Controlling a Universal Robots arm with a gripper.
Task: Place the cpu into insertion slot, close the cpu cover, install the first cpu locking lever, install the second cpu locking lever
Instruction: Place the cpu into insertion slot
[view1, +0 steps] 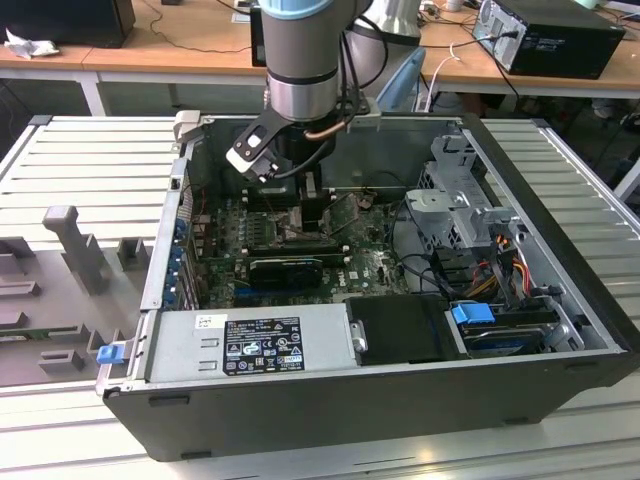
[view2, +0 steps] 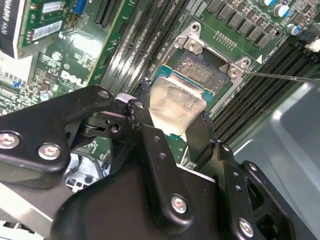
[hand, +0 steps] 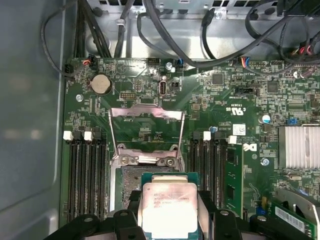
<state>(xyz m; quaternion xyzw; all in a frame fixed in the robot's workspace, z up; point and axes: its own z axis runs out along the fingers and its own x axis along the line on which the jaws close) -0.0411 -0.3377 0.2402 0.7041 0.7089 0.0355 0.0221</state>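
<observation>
Silvery cpu (view2: 176, 102) pinched between gripper (view2: 172, 114) jaws, at insertion slot (view2: 206, 70) inside black case (view1: 350, 410).

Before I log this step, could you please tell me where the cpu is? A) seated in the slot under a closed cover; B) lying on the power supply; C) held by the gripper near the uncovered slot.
C: in the second wrist view the gripper clamps the cpu by the bare insertion slot; the first wrist view shows the cpu cover raised.
</observation>
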